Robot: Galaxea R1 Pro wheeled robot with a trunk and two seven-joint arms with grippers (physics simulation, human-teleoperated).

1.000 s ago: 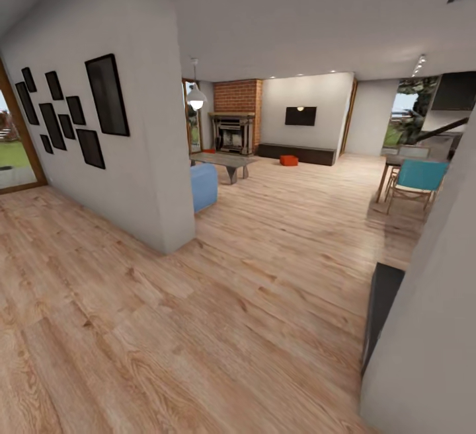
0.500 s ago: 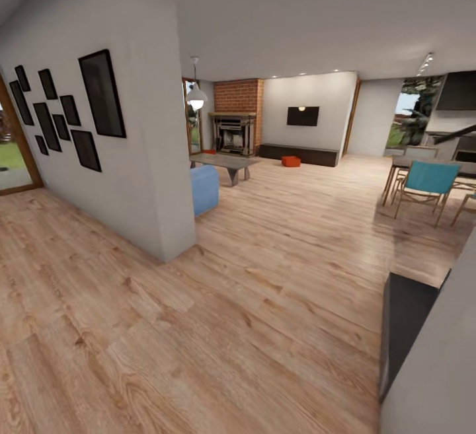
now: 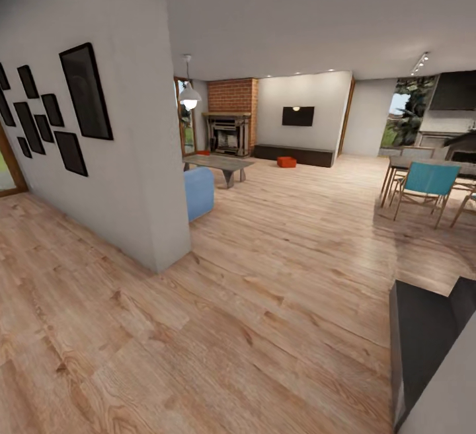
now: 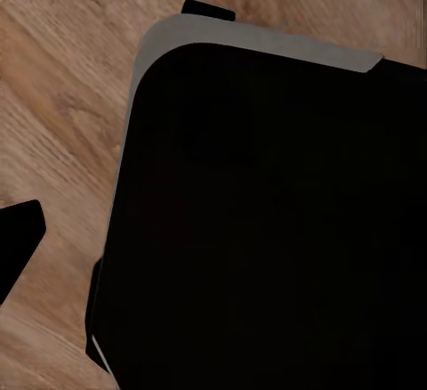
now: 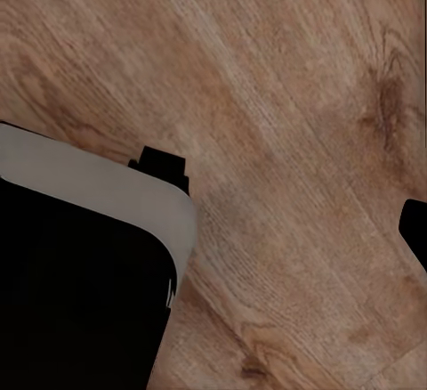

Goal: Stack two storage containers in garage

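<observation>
I am on light wood-plank floor, looking down the living room toward the brick fireplace (image 3: pixel 230 113), black wall TV (image 3: pixel 297 116) and long dark bench (image 3: pixel 294 154). One red-orange storage container (image 3: pixel 286 162) sits far off on the floor in front of the bench. A second small red-orange shape (image 3: pixel 201 152) shows left of the fireplace, partly hidden behind the coffee table. My left gripper (image 4: pixel 213 230) hangs over the floor with one dark fingertip (image 4: pixel 18 234) at the frame's edge. My right gripper (image 5: pixel 213 225) likewise shows one fingertip (image 5: pixel 414 228). Both hold nothing.
A grey partition wall (image 3: pixel 142 176) with black picture frames juts in close on the left. Past it stand a blue armchair (image 3: pixel 198 193) and a coffee table (image 3: pixel 221 164). A dining table with a teal chair (image 3: pixel 426 184) is at right. Dark stair steps are near right.
The whole view has shifted slightly: I have rolled forward and turned, so the near right wall mostly slid out of frame and more of the dining chairs came in. The containers have not moved.
</observation>
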